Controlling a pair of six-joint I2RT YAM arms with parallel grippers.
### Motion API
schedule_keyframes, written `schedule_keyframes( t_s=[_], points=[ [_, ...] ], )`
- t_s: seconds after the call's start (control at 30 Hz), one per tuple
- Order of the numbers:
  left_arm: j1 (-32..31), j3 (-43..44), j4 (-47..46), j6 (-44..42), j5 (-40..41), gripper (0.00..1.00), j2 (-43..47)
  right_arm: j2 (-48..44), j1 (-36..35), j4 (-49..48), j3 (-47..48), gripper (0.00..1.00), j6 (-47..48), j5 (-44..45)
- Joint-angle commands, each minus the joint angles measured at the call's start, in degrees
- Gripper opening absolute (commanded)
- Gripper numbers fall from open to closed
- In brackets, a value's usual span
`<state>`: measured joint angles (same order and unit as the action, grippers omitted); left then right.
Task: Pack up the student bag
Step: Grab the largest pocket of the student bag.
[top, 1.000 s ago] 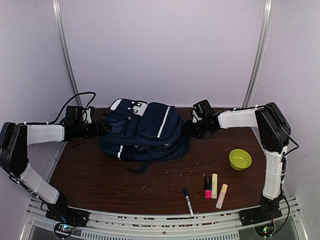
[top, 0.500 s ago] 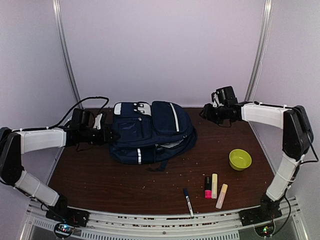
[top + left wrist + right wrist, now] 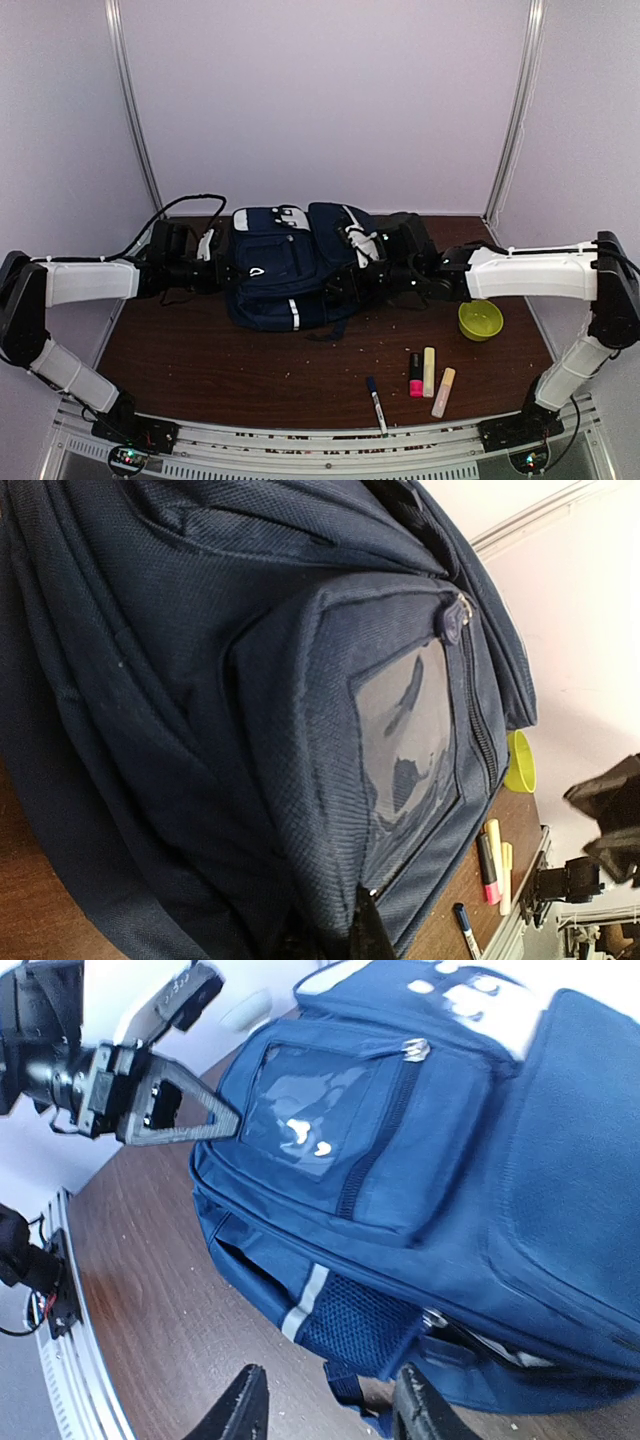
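Observation:
The navy student bag stands at mid-table, its clear-window pocket facing the near edge. My left gripper is shut on the fabric at the bag's left side. In the left wrist view the bag fills the frame and two dark fingertips pinch a fold. My right gripper is at the bag's right side, open. Its fingers hover over the wood just short of the mesh side pocket, with nothing between them.
A green bowl sits right of the bag. Near the front edge lie a pink highlighter, a yellow one, a peach one and a blue-capped pen. Walls close in behind and on both sides.
The left gripper has shut on the bag and shifted right with it. The bag has turned more upright. The right arm swung from the back right corner to the bag's right side.

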<state>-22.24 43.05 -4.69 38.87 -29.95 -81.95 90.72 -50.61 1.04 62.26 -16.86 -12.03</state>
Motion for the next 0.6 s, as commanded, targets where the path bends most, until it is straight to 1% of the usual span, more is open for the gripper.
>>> schedule_keyframes(
  t_s=[0.0,0.07,0.2,0.4,0.47,0.57],
  points=[
    [-2.7,0.7,-7.5,-0.2,-2.5,0.0,2.9,8.6,-0.6,0.2,7.3,0.4,1.0,1.9],
    [-2.8,0.8,-7.1,-0.2,-2.2,0.0,3.1,11.5,-0.6,2.6,9.6,0.36,-0.1,3.5],
    [-3.0,0.6,-6.8,-0.4,-1.3,0.0,3.6,12.5,-0.6,2.2,8.6,0.31,-1.1,5.0],
    [-3.0,1.5,-7.1,-0.7,-0.9,0.0,2.9,12.6,-0.6,3.6,6.3,0.29,-2.1,8.7],
    [-3.0,1.9,-7.0,-0.8,-1.1,0.0,2.4,13.6,-0.5,4.5,7.3,0.29,-2.0,9.3],
    [-3.1,2.3,-6.3,-1.0,-1.1,0.0,2.2,15.2,-0.5,8.2,11.0,0.28,-2.1,11.3]
  ],
)
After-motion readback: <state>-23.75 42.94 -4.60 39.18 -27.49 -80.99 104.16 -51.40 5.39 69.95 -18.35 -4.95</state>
